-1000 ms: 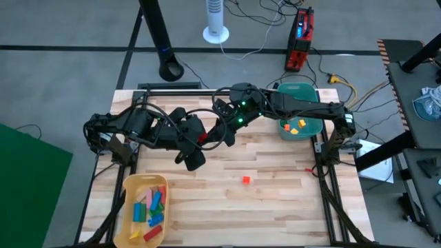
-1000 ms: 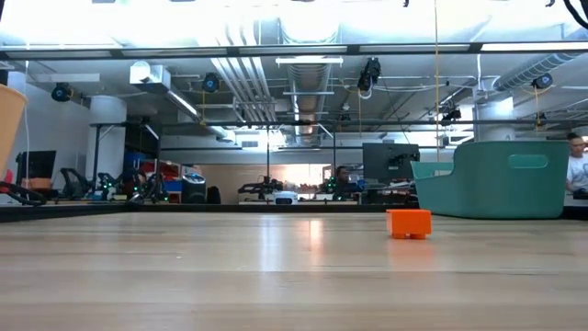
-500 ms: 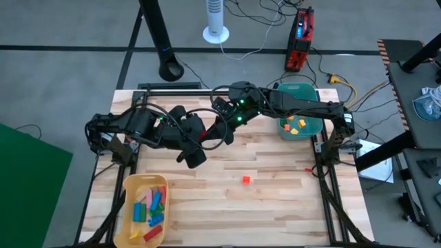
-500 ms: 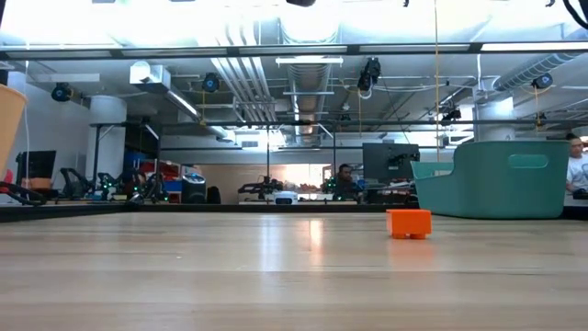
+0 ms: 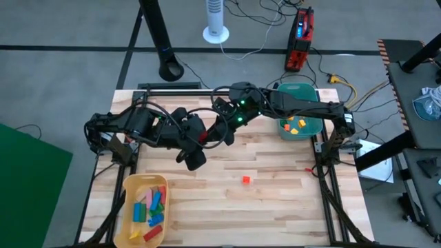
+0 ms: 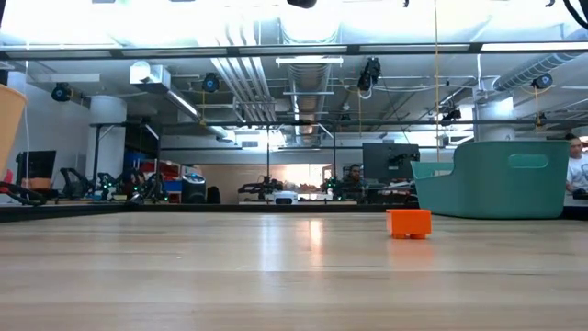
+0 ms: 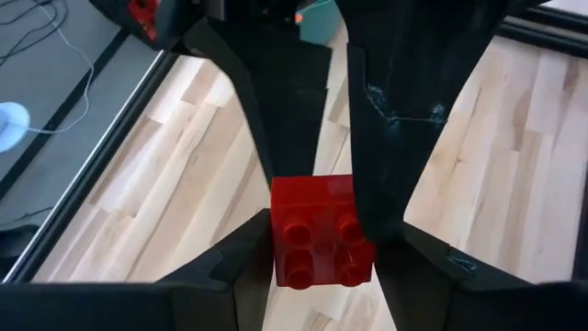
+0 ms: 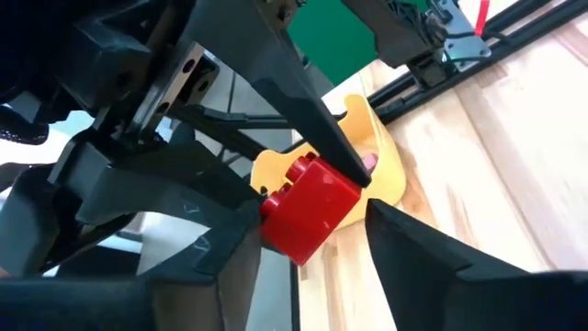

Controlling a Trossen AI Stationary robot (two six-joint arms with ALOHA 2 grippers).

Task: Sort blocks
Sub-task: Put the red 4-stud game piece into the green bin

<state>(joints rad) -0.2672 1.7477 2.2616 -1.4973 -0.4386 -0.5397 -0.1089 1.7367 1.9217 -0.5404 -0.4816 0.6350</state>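
looking first at the counter point(image 5: 275, 193): wide pale wood, nearly bare, same as a second ago. holding the same pose above its back middle, both dark arms, the left arm point(image 5: 131, 125) coming from its side and the right arm point(image 5: 303, 107) from the other, meeting in the air tip to tip. no real shift of either arm in the high view during the last second, so only a very small change, down at the fingers.

then the containers: yellow tray point(image 5: 128, 184) at the near left corner, already carrying many blocks point(image 5: 153, 205) of mixed colours; teal bin point(image 5: 298, 89) at the far right, with a few orange and yellow ones inside.

then the left pincer point(image 7: 323, 237): narrow, closed on the red block point(image 7: 322, 230), one finger against each side. opposite to it the right pincer point(image 8: 308, 230): standing wider, with one finger point(image 8: 418, 253) clearly apart from the red block and not pressing it. likely just released, so a hand-over from right to left, judged almost complete; probably next a pull back of the right arm and a carry of the red block toward the yellow tray.

last, one small orange block point(image 5: 246, 180) lying alone on the counter, near the front middle, untouched and unmoved; still to be sorted.
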